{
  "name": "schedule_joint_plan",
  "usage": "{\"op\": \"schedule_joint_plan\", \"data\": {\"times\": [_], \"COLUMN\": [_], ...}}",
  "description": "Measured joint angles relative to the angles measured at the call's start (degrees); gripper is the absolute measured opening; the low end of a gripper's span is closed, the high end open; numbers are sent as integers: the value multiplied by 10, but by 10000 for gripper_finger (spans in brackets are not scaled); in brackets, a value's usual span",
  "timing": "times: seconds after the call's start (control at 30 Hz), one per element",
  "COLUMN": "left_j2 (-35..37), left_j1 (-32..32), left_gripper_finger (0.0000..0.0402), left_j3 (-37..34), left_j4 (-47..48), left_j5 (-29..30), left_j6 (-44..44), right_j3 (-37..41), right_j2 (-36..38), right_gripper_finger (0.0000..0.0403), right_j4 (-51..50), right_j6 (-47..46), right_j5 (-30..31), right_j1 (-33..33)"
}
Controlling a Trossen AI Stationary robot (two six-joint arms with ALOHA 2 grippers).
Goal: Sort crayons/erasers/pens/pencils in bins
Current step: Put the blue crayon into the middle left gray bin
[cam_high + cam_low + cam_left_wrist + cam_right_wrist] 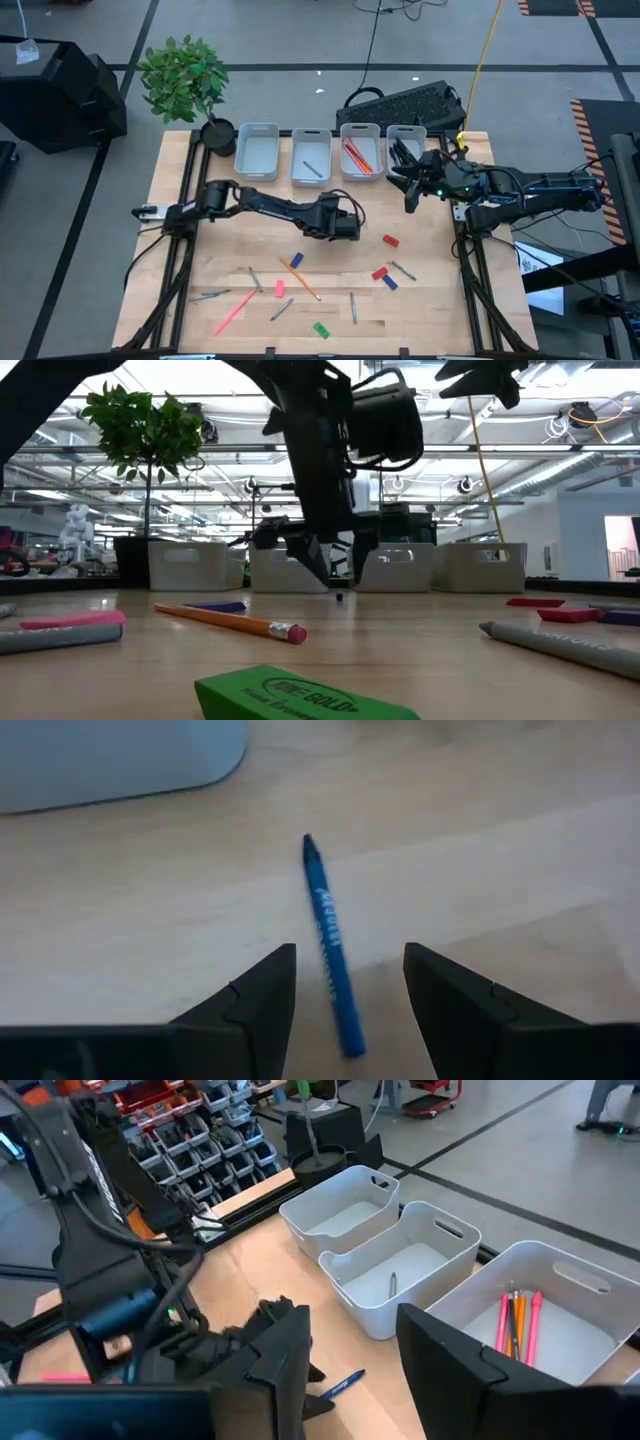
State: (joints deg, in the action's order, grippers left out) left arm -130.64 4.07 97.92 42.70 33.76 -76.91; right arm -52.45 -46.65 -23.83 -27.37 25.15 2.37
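Note:
A blue crayon point(328, 935) lies flat on the wooden table, a little in front of the bins. My left gripper point(350, 952) hangs over it, open, pointing down, one finger on each side of the crayon's near half and not touching it; the low view shows its fingertips point(322, 568) just above the table. My right gripper point(410, 188) is open in the air by the near rim of the rightmost bins. Four pale bins point(257, 150) point(310, 157) point(360, 150) point(405, 140) stand in a row at the far edge.
Red, orange and pink sticks lie in the third bin point(520, 1320) and a grey pen in the second point(392, 1285). Erasers, red point(390, 241), blue point(297, 260), pink point(280, 288) and green point(300, 695), a pencil point(300, 278) and grey pens point(353, 307) are scattered toward the near edge. A potted plant point(185, 80) stands far left.

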Motion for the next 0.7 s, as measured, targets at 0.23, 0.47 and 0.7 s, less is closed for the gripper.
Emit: {"op": "schedule_joint_plan", "data": {"times": [0.23, 0.47, 0.7], "left_j2": [-23, -30, -31], "left_j1": [-2, -2, -4], "left_gripper_finger": [191, 143, 19], "left_j3": [-1, 0, 0], "left_j4": [-8, 10, 27], "left_j5": [4, 5, -10], "left_j6": [-4, -28, -29], "right_j3": [0, 0, 0], "right_j2": [0, 0, 0], "right_gripper_finger": [146, 146, 146], "right_j4": [2, 3, 4], "right_j6": [-24, -39, -47], "right_j5": [0, -2, -2], "right_j1": [0, 0, 0]}}
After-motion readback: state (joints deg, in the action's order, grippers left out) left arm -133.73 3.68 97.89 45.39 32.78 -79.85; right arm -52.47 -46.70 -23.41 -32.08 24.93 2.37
